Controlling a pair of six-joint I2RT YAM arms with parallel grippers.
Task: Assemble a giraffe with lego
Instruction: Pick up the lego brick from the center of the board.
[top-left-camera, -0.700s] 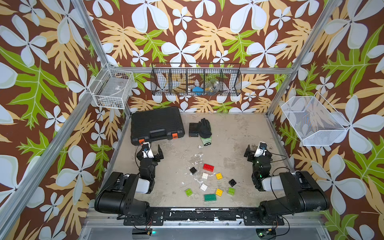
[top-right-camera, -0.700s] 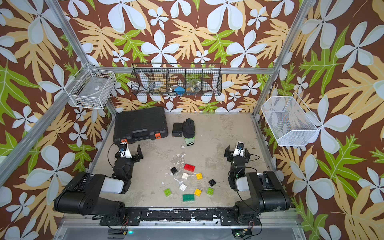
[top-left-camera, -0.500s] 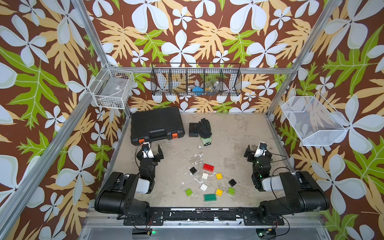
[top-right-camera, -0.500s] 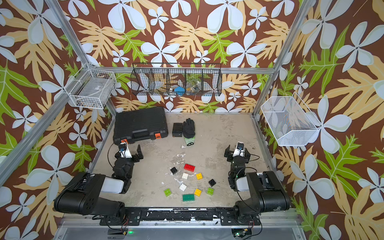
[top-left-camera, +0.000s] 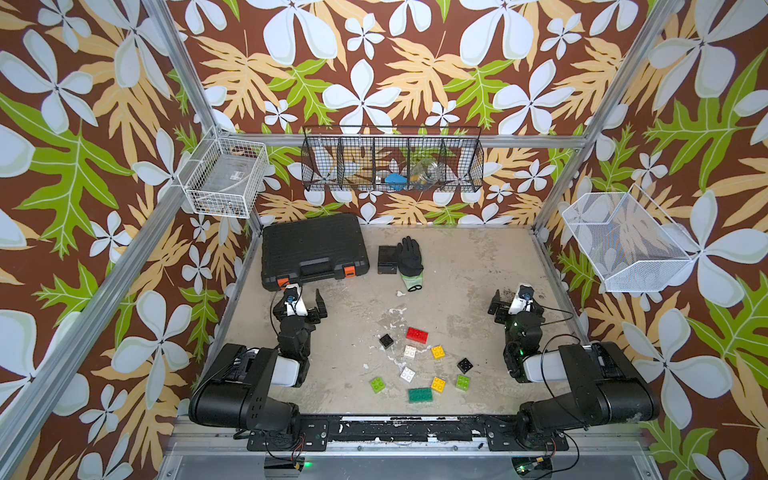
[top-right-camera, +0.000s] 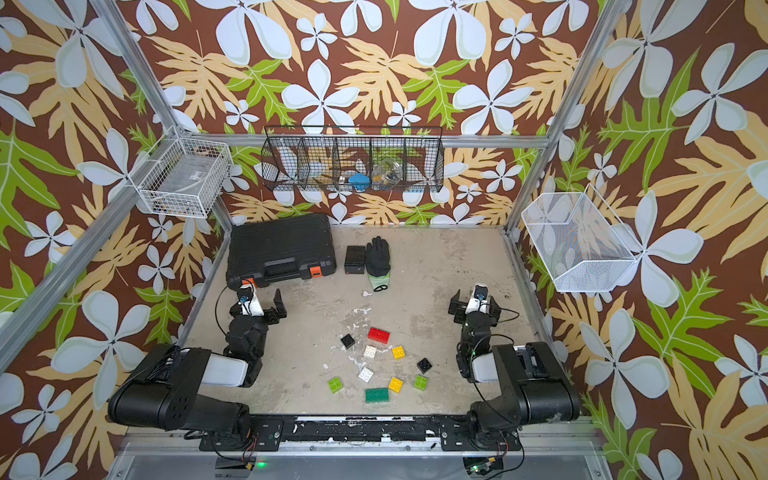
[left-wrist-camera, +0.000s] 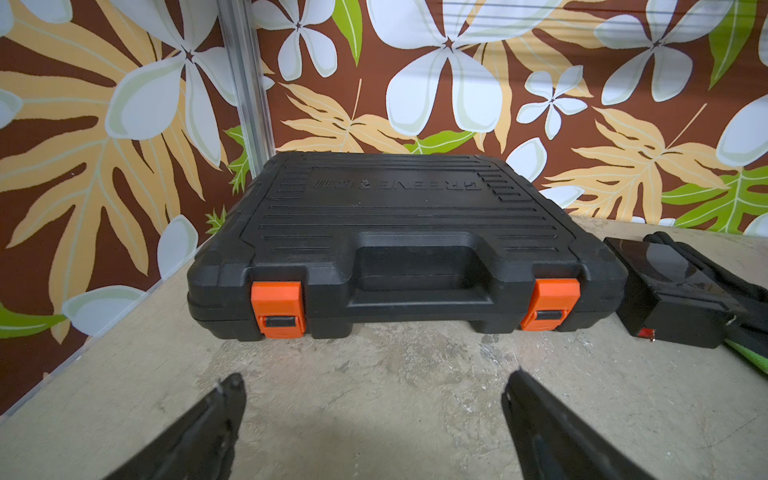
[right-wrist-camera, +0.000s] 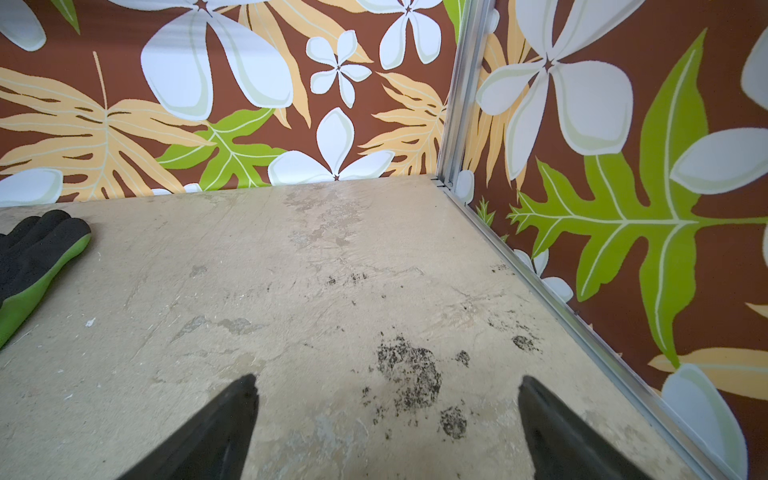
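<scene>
Small, glossy, studded lego (top-left-camera: 407, 374) bricks are seen scattered singly at the lower centre of the frame in both top views. They are spread on the scuffed, mottled beige tabletop (top-left-camera: 457, 266): square black, white, yellow and lime ones, a longer red brick (top-left-camera: 417, 335) and a longer dark green brick (top-left-camera: 420, 395). The left pincer (left-wrist-camera: 374, 384) is held low, fingers spread wide and empty, and is aimed at a ribbed black plastic case (left-wrist-camera: 399, 232) with orange latches (left-wrist-camera: 276, 305). The right pincer (right-wrist-camera: 387, 380) is likewise spread and empty, over bare tabletop.
</scene>
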